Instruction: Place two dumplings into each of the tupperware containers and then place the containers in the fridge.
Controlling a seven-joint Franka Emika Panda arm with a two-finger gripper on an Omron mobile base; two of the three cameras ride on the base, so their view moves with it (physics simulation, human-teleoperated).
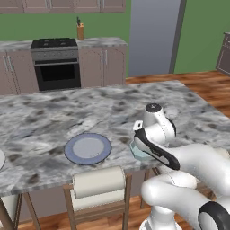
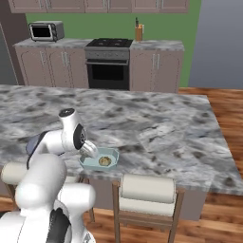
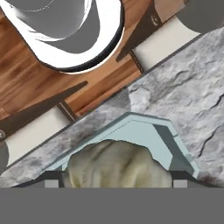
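Note:
The pale blue-green tupperware container [image 2: 112, 154] stands at the near edge of the marble island, partly behind my arm in the left base view [image 1: 138, 153]. A tan dumpling [image 2: 104, 161] lies inside it. My gripper [image 3: 116, 182] hangs low over that tub [image 3: 146, 129], open above the lumpy dumpling [image 3: 116, 162]. From the right base view the gripper [image 2: 91, 152] dips over the tub's left rim. The grey steel fridge [image 1: 152, 36] stands beyond the island. The grey rectangular tub is out of view.
A blue-grey plate [image 1: 87, 148] lies left of the tub, and a white plate's edge [image 1: 1, 159] shows at far left. Padded stools [image 1: 99, 182] [image 2: 147, 190] stand under the island's near edge. The dark oven [image 1: 56, 65] sits against the back wall.

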